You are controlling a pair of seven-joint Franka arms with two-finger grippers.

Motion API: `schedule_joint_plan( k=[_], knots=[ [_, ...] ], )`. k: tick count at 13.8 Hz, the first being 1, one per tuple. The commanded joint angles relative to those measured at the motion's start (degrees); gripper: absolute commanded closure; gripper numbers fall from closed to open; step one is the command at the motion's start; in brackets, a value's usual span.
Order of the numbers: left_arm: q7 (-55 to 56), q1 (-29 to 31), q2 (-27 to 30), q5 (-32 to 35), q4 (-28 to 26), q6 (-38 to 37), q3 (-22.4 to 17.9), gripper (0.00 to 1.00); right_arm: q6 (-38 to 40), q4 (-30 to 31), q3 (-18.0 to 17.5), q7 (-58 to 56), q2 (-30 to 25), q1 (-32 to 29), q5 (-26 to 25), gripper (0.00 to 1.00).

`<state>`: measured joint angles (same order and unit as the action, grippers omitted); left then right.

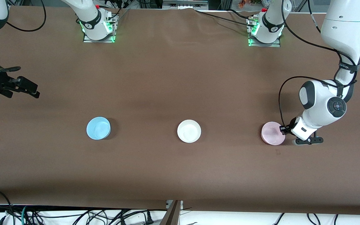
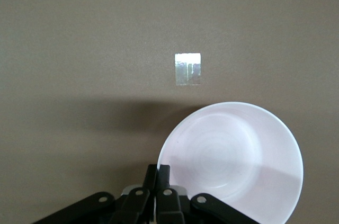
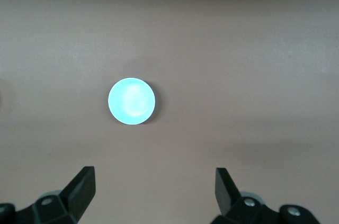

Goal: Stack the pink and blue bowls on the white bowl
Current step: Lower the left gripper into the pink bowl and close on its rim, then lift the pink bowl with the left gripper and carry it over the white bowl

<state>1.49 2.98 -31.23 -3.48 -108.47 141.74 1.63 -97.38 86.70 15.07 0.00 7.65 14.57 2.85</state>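
Note:
Three bowls sit in a row on the brown table. The pink bowl [image 1: 272, 133] is toward the left arm's end, the white bowl [image 1: 189, 131] in the middle, the blue bowl [image 1: 98, 128] toward the right arm's end. My left gripper [image 1: 283, 128] is down at the pink bowl's edge, shut on its rim. In the left wrist view the two fingers [image 2: 163, 176] pinch the rim of the pink bowl [image 2: 233, 155], which looks pale there. My right gripper [image 1: 27, 86] waits open, high over the table's right-arm end. Its wrist view looks down between the right gripper [image 3: 155, 181] fingers at the blue bowl [image 3: 132, 101].
The arm bases [image 1: 98, 28] [image 1: 266, 31] stand along the table edge farthest from the front camera. A small shiny patch [image 2: 188, 68] lies on the table surface near the pink bowl. Cables [image 1: 73, 215] hang below the table edge nearest the front camera.

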Motion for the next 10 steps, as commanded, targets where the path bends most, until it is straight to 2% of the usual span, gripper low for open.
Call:
schedule_joint_plan(
  k=[1, 6, 10],
  knots=[
    [1.31, -0.52, -0.06, -0.91, 1.94, -0.59, -0.05, 1.0, 0.08, -0.31, -0.04, -0.36, -0.09, -0.33, 1.1, 0.0],
    [9.21, -3.06, -0.06, -1.09, 6.42, -3.92, -0.05, 1.0, 0.08, -0.31, -0.04, -0.36, -0.09, -0.42, 1.1, 0.0],
    [21.42, -8.15, -0.06, -1.09, 8.89, -4.89, 0.04, 1.0, 0.08, -0.31, -0.04, -0.44, -0.09, -0.68, 1.1, 0.0]
  ],
)
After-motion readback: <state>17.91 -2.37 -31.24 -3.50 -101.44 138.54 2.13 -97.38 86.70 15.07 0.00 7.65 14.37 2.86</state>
